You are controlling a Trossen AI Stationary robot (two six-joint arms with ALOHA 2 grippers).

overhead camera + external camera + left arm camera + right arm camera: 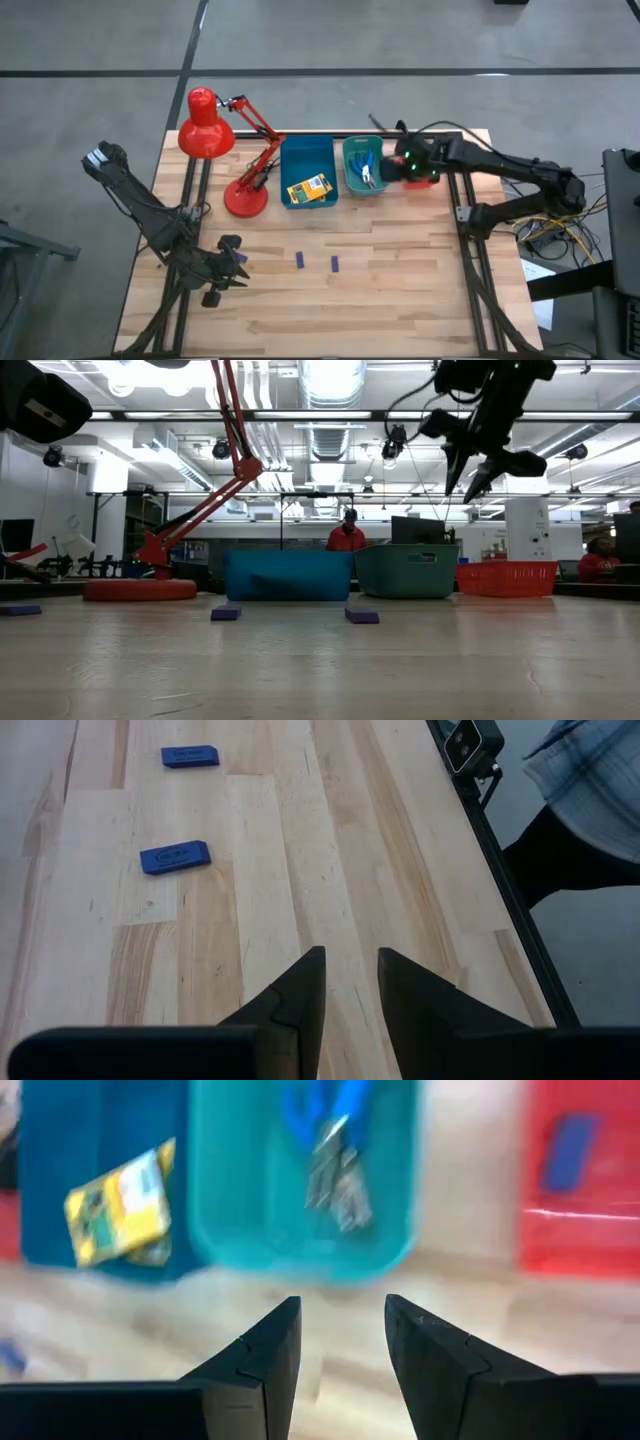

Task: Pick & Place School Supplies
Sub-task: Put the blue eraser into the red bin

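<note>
Two purple erasers (299,260) (335,264) lie flat on the wooden table; the left wrist view shows them (175,857) (190,756) ahead of my left gripper (350,960). That gripper is open and empty, high above the table's near left (232,266). A yellow-and-green crayon box (308,190) lies in the blue bin (290,150). Blue-handled tools (330,1160) lie in the teal bin (350,185). An eraser (565,1150) lies in the red bin (600,1240). My right gripper (343,1310) (462,482) hangs open and empty, high above the bins.
A red desk lamp (215,135) stands on its round base (245,198) left of the blue bin. The three bins sit in a row at the table's far side. Another purple eraser (20,610) lies far left in the low view. Bare wood stretches across the near half.
</note>
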